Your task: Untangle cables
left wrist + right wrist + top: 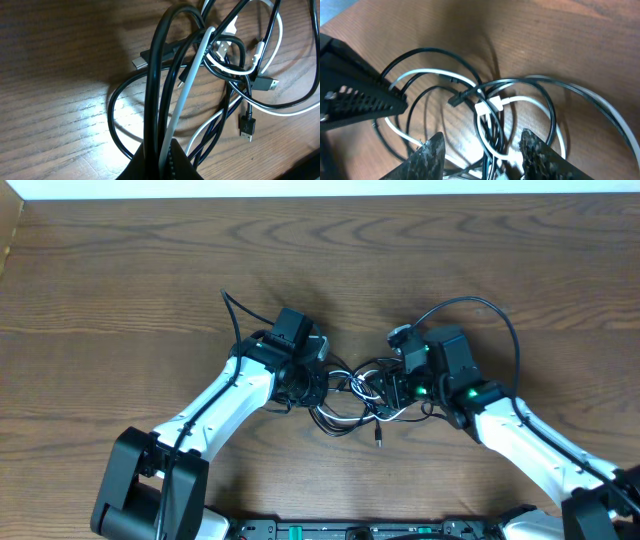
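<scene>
The cables (355, 395), black strands and a white one together, run straight into my left pincer (162, 161) at the bottom centre of the left wrist view, where its jaws are clamped tight on them. My right pincer (482, 137) stands partly open at the bottom of the right wrist view, a jaw on either side of the black and white loops, pinching nothing. Overhead, the tangle lies mid-frame between both pincers on the wooden table (120, 280).
</scene>
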`<state>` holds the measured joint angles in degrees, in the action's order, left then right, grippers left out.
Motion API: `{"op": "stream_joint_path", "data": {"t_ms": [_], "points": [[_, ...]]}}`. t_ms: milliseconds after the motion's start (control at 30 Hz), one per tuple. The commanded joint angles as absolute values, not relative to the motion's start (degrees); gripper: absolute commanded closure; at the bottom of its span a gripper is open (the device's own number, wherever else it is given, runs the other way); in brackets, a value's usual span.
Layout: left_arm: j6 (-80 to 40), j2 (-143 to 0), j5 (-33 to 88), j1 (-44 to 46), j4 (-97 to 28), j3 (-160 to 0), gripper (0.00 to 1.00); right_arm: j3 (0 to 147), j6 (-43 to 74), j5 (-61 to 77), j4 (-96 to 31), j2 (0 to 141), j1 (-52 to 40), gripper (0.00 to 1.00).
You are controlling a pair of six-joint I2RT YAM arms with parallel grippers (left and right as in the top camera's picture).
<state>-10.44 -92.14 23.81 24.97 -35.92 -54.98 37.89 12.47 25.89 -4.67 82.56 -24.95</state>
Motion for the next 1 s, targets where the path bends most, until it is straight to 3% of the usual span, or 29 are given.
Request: {"op": "stream_joint_path", "data": {"t_ms": [0,267,733,767,833,967], "points": [[-9.6,-91.7,23.3,25.1,-36.1,-54.6,0.92,38.7,11.3,23.9,-3.7,85.4,-26.6,0.55],[-9.7,-91.7,23.5,25.1,-36.1,-54.6,0.92,38.7,11.7,23.8,1.8,93.3,-27.7,0.72],[-9.7,-91.7,23.5,25.1,-36.1,-54.6,0.92,38.7,14.6,21.3,5.6,97.6,-27.9,0.8],[-9.7,-91.7,23.5,25.1,-36.1,-54.6,0.92,38.7,14.6,21.2,5.6,97.6,-27.9,0.83],[-9.7,-91.7,23.5,25.1,-36.1,-54.6,0.92,38.7,14.8,20.8,5.7,97.6,-27.9,0.99],[-9.6,-91.7,23.5,25.1,-36.2,-54.6,0.92,38.7,17.4,17.4,6.8,97.6,-27.2,0.99]]}}
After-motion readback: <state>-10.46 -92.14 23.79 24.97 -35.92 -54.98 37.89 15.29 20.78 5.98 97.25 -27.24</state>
